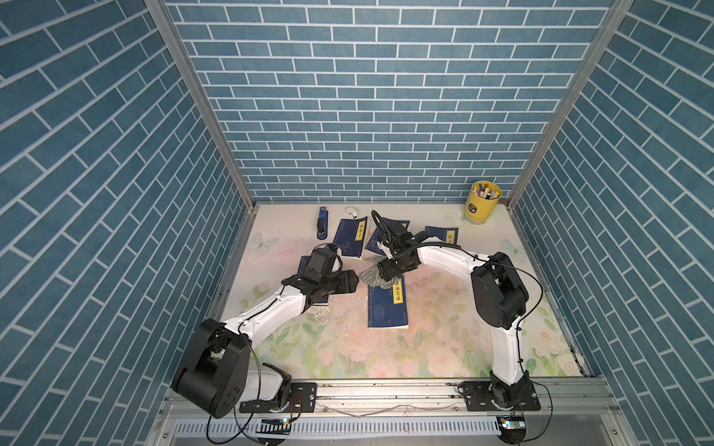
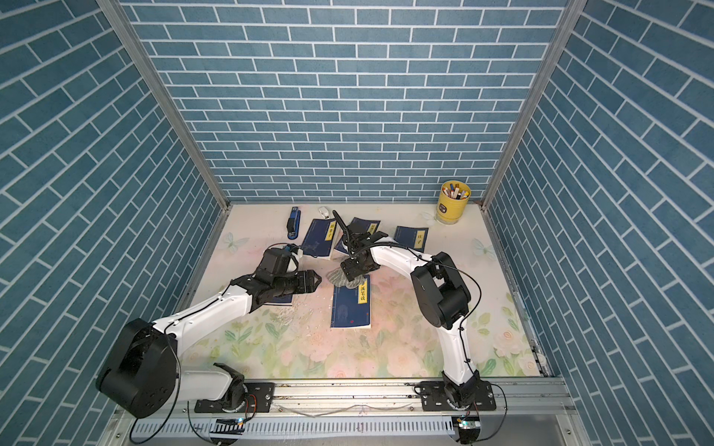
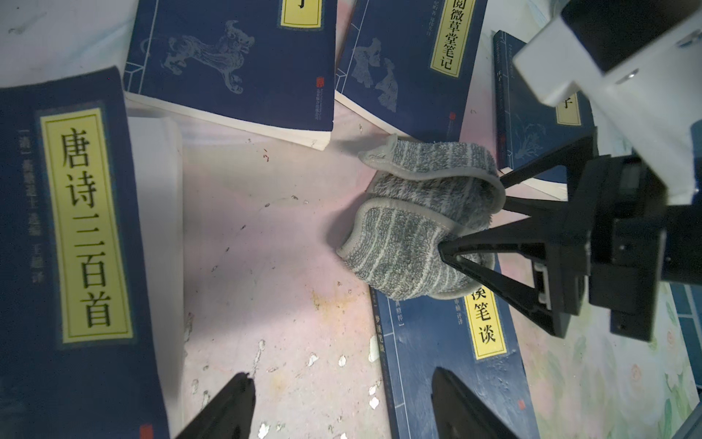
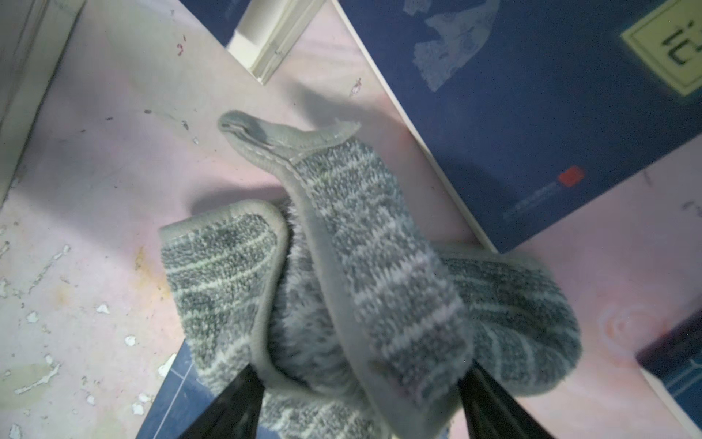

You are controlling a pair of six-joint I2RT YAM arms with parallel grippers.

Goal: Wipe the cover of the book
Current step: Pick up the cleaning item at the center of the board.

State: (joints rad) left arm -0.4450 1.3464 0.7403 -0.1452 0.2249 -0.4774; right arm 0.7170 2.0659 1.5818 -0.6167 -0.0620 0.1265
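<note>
Straddling the bunched cloth, the right gripper has its jaws spread wide, one finger on each side of the folds. They look slack around it rather than pinching. The cloth is a thick grey striped terry rag, folded over itself in a loose loop. It rests partly on the far end of the book and partly on the table just off that end, toward the left arm. The book lies flat and closed near the middle of the table, blue cover up with its yellow title strip, and most of the cover is bare. The left gripper hovers beside it with jaws wide and empty, over bare table between this book and another book. By its looks the rag is soft and limp, so it is best taken at the thick bunched middle, leaving a broad pad to drag flat. The book seems a light paperback with a smooth cover, likely to slide under a wipe, and pressing on its near end would steady it. More books lie beyond.
</note>
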